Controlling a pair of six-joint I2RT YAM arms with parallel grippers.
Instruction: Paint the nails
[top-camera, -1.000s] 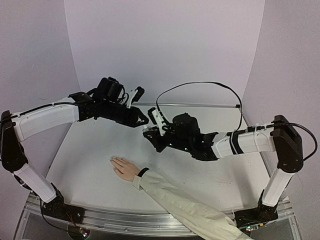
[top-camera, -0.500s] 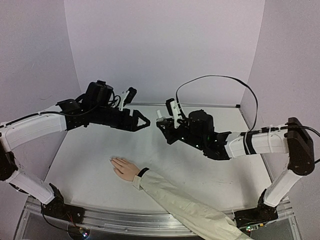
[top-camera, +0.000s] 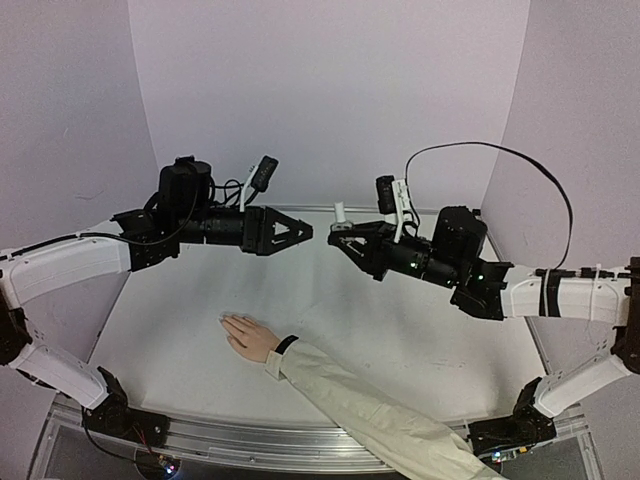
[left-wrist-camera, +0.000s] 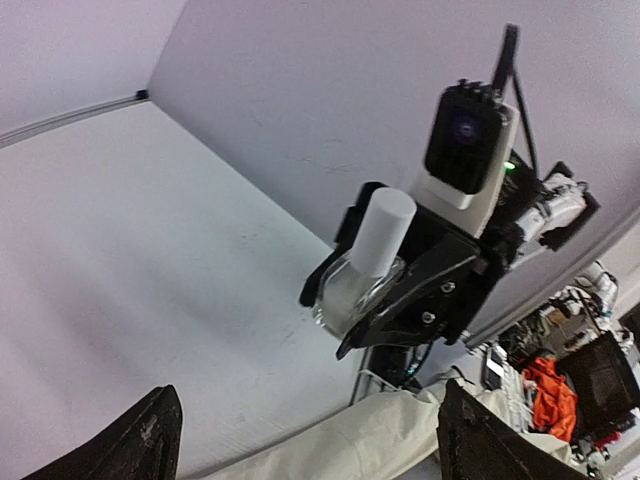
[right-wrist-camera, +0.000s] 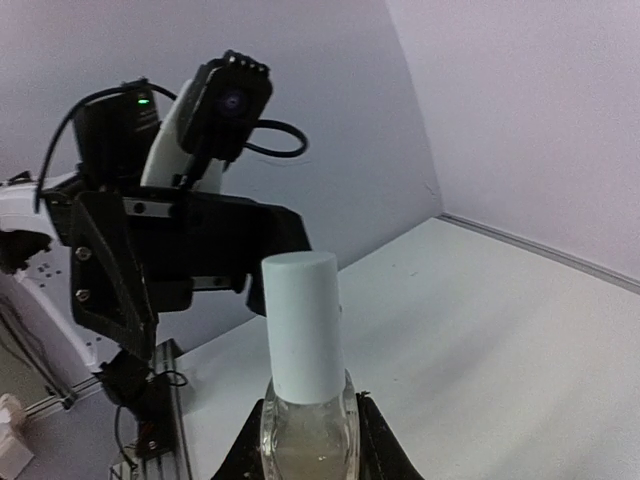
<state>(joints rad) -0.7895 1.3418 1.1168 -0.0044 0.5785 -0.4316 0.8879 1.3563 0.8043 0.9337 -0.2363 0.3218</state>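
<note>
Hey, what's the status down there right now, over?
Left gripper open, empty. Right gripper shut on small clear bottle with white cylindrical cap. Tiny pale nails on light-skinned hand, flat on white table, untouched. Nothing blocking.

The left tool (top-camera: 302, 232) faces the right tool (top-camera: 343, 234), which grips a small white-capped bottle (top-camera: 339, 213).

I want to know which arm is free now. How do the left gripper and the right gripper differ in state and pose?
The left gripper is open and empty; the right gripper is shut on a small bottle with a white cap. The left gripper points to the right, the right gripper to the left. Both hang above the table, facing each other without touching.
</note>
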